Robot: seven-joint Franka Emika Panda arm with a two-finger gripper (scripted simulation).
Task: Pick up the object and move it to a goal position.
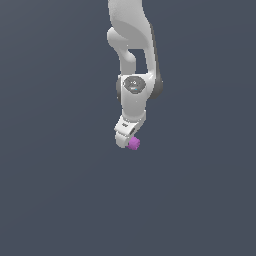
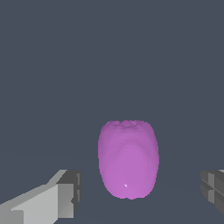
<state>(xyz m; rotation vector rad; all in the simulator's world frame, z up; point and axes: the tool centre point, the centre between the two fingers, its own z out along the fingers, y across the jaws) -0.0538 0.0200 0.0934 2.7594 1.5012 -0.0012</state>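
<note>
**Jaws spread around the block, nothing gripped yet**

We see our gripper (image 1: 128, 141) low over the plain grey floor (image 1: 60, 200), with the object (image 1: 133, 144) at its tip on the exterior view's right. In the wrist view the object (image 2: 127, 159) sits between the two fingers (image 2: 65, 194), clear gaps on both sides: the jaws are spread wide and hold nothing.

If we close off-centre, one pad could nudge the rounded block sideways and roll it out. We judge height matters too; a shallow pinch may slip.

No goal marker shows anywhere. The far finger is cut off at the frame edge, and we cannot tell whether the block rests on the floor.
</note>
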